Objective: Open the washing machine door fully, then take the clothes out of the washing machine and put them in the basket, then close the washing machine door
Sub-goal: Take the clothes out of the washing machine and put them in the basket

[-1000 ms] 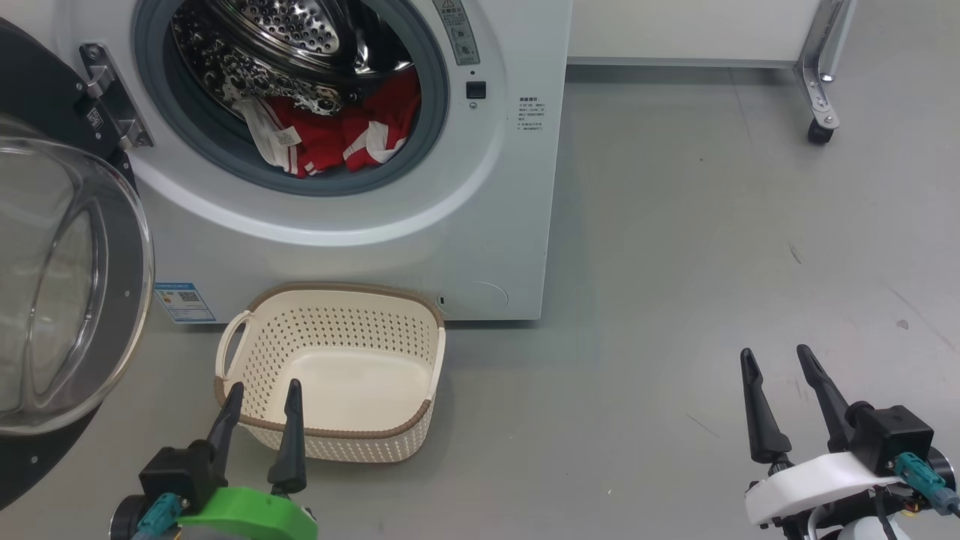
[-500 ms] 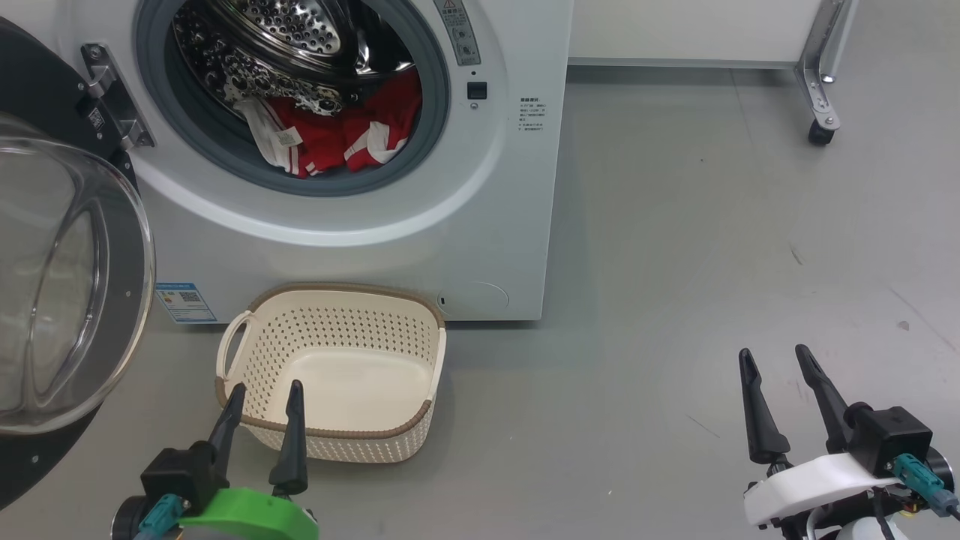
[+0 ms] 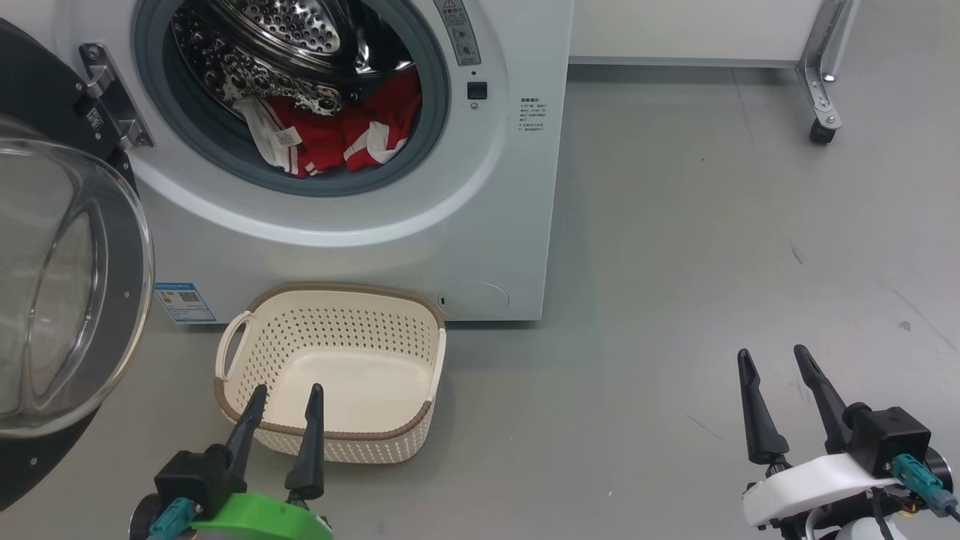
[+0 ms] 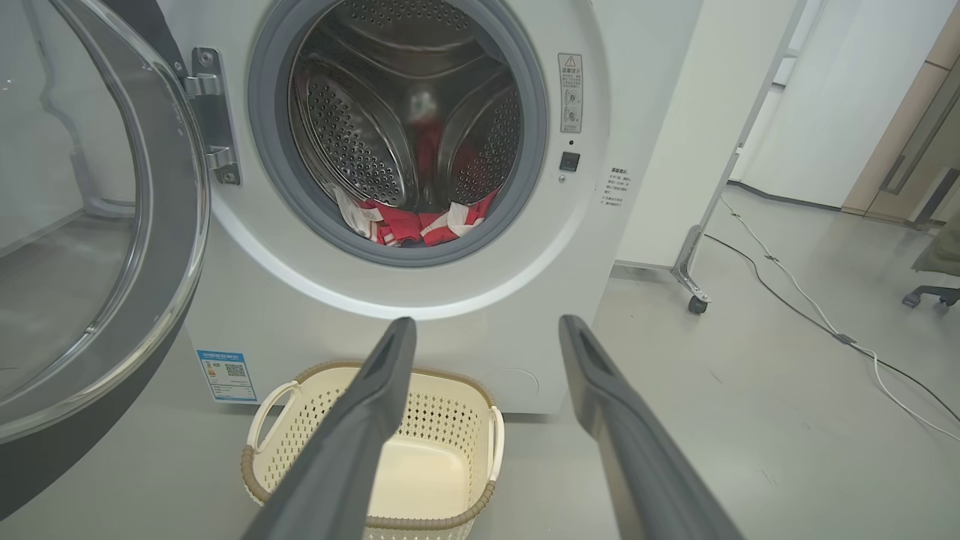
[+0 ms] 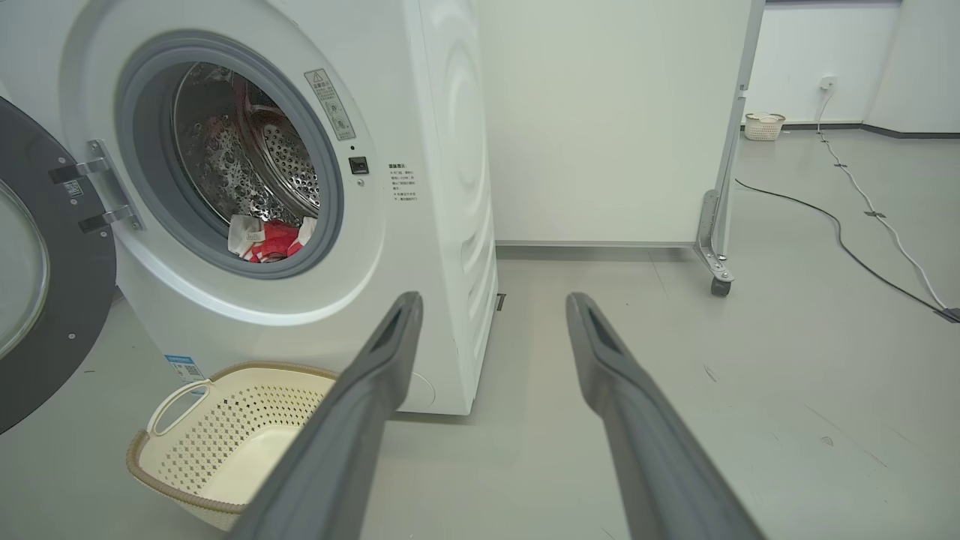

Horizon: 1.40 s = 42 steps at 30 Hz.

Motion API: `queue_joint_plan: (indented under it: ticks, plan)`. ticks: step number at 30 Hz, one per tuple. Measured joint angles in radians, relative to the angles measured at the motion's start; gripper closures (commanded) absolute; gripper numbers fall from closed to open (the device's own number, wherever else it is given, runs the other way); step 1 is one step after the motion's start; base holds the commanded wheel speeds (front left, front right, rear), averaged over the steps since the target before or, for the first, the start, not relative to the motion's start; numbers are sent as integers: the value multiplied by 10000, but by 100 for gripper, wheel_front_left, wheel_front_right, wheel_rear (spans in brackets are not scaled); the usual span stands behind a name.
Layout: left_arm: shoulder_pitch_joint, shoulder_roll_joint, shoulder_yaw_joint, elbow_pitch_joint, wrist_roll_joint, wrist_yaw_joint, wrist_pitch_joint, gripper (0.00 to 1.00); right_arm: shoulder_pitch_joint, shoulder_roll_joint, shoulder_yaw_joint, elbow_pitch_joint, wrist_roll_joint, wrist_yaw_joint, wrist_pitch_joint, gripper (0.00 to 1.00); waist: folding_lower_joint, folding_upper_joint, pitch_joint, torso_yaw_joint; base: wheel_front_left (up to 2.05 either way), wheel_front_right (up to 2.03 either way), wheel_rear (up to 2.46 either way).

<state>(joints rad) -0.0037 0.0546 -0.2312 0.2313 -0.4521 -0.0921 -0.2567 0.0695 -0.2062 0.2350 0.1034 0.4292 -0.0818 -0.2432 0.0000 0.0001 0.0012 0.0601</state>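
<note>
A smooth grey floor (image 3: 675, 240) runs to a wheeled white partition (image 3: 690, 30) far right, while the washing machine (image 3: 487, 225) stands left, door (image 3: 112, 285) swung wide, clothes (image 3: 337, 139) in its drum, basket (image 3: 330, 433) just in front, left gripper (image 3: 287, 390) and right gripper (image 3: 772, 352) both spread, holding nothing.

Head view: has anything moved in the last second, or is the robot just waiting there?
The left gripper slid a little toward the view's right, along the near side of the basket; its jaws stay open and empty. Nothing was grasped or released. The right gripper, also open, the washing machine door, the clothes in the drum and the basket kept their places.
</note>
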Motion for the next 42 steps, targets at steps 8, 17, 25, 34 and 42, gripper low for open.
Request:
queue_joint_plan:
  ticks: [8, 17, 25, 34, 42]
  plan:
    - [0, 0, 36, -67, 0, -8, 0, 0, 0, 2, -4, 0, -2, 0, 0, 0, 0, 0, 61, 10, 55, -55, 0]
    - [0, 25, 79, -86, 82, 2, 0, 0, 0, 2, -10, 0, -2, 0, 0, 0, 0, 0, 77, 33, 90, -90, 0]
    - [-1, 142, 151, -100, 430, 165, 0, 0, 0, 2, -12, 2, -2, 0, 0, 0, 0, 0, 73, 50, 97, -97, 0]
    - [-1, 127, 144, -132, 443, 165, 0, 0, -1, 0, -12, 4, -2, 0, 0, 0, 0, 0, 82, 65, 62, -62, 0]
    - [0, 92, 150, -138, 447, 165, 0, 0, -1, 2, -10, 4, -2, 0, 0, 0, 0, 0, 96, 54, 30, -30, 0]
